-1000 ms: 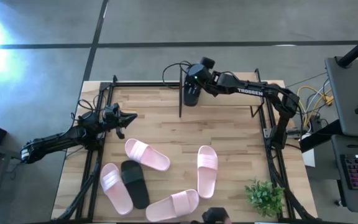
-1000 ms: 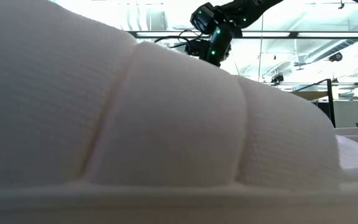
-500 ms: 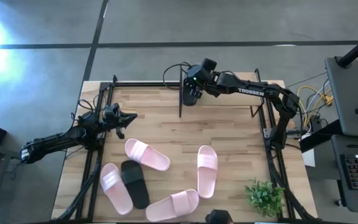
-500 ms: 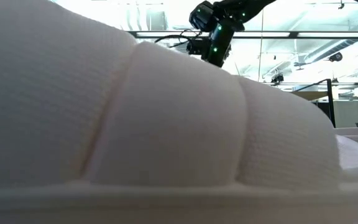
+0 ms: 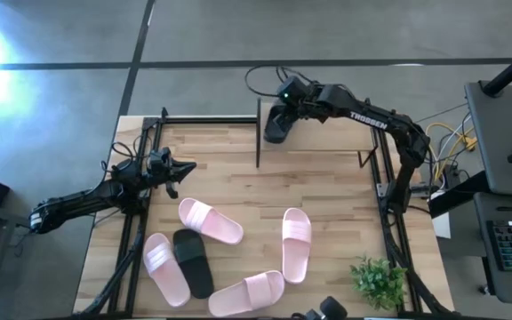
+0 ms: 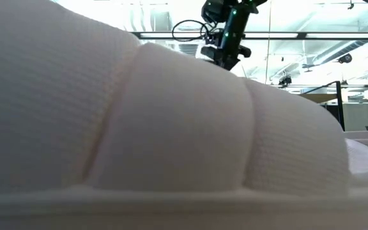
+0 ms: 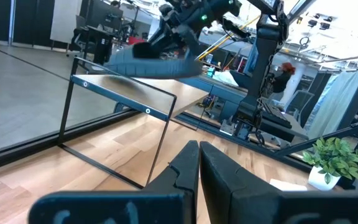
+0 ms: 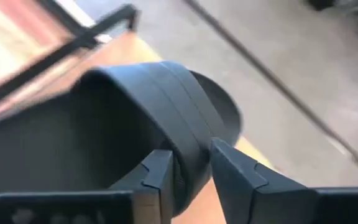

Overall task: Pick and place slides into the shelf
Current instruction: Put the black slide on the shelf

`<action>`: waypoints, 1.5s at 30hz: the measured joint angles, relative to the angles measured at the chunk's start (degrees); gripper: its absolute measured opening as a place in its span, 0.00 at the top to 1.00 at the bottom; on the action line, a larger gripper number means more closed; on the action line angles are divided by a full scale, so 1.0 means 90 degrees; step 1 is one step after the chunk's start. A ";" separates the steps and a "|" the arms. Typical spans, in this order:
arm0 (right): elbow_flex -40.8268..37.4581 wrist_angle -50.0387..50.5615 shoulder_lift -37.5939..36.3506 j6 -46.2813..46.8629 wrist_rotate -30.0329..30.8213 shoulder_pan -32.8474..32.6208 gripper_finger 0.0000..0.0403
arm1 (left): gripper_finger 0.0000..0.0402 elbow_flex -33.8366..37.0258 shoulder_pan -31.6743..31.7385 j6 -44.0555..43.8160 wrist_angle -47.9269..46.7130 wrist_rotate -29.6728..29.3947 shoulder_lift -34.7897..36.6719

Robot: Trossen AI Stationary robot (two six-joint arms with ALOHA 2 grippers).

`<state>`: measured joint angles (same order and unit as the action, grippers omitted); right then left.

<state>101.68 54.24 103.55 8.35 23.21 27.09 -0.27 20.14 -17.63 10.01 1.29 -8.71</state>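
My right gripper [image 5: 284,105] is shut on a black slide [image 5: 276,126] above the far edge of the table, over the black bar shelf [image 5: 258,142]. In the left wrist view the slide [image 7: 154,61] hangs above the shelf's top bar [image 7: 123,98]. Several pink slides [image 5: 210,220] [image 5: 296,244] [image 5: 247,293] and one black slide [image 5: 192,262] lie flat on the tabletop near the front. My left gripper [image 5: 188,166] is shut and empty at the table's left side. My right gripper pinches the black slide's wide strap [image 8: 188,134] between its two fingers [image 8: 160,174], at the strap's edge. The slide is lifted clear of the table and the shelf, and lies roughly level in the left wrist view.
A pink slide [image 6: 171,128] right before the low camera fills most of that view. A small green plant [image 5: 379,280] stands at the front right. Black frame rails [image 5: 132,240] run along both table sides. Bare wood lies between the shelf and the slides.
My right gripper has risen with the black slide and gone a little toward the far edge and the table's right, turning at the wrist. The slide has turned with it and stays clear of the shelf.
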 joint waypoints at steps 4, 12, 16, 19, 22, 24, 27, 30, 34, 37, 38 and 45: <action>-0.0136 0.0061 0.0013 0.0001 0.0061 0.0004 0.81 | 1.00 0.0000 0.0000 0.0001 0.0000 0.0000 0.0000; -0.0421 0.0204 -0.0002 -0.0700 0.0213 -0.0204 0.76 | 1.00 0.0000 0.0000 0.0002 0.0000 0.0000 0.0000; -0.0465 -0.0049 0.0022 -0.1895 0.0605 -0.0412 0.71 | 1.00 0.0000 0.0000 0.0000 0.0001 -0.0001 0.0000; -0.0519 -0.0441 0.0027 -0.2591 0.0867 -0.0516 0.68 | 1.00 0.0000 -0.0002 0.0001 0.0000 0.0000 0.0000; -0.0527 -0.0781 0.0027 -0.2685 0.0889 -0.0534 0.66 | 1.00 0.0000 0.0000 0.0002 -0.0001 0.0000 0.0000; -0.0544 -0.1035 0.0027 -0.2679 0.0929 -0.0532 0.64 | 1.00 0.0000 -0.0002 0.0000 0.0001 -0.0001 0.0000; -0.0569 -0.1362 0.0027 -0.2715 0.0934 -0.0527 0.63 | 1.00 0.0000 -0.0002 0.0000 0.0001 0.0001 0.0000; -0.0575 -0.1424 0.0027 -0.2582 0.0930 -0.0531 0.62 | 1.00 0.0000 -0.0001 0.0000 0.0000 0.0000 0.0000; -0.0629 -0.1375 0.0024 -0.2135 0.0877 -0.0536 0.62 | 1.00 0.0000 0.0000 0.0002 -0.0001 -0.0001 0.0000; -0.0636 -0.1090 0.0024 -0.1906 0.0776 -0.0563 0.62 | 1.00 0.0000 -0.0002 0.0002 -0.0001 0.0000 0.0000; -0.0636 -0.0958 0.0023 -0.1880 0.0777 -0.0586 0.62 | 1.00 0.0000 -0.0001 0.0001 0.0000 0.0000 0.0000; -0.0609 -0.0233 -0.0319 -0.1275 0.0639 -0.0634 0.61 | 1.00 0.0000 -0.0001 0.0002 -0.0001 -0.0001 0.0000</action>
<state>96.20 52.15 100.68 -3.12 28.96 21.39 -0.27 20.13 -17.61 10.01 1.28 -8.71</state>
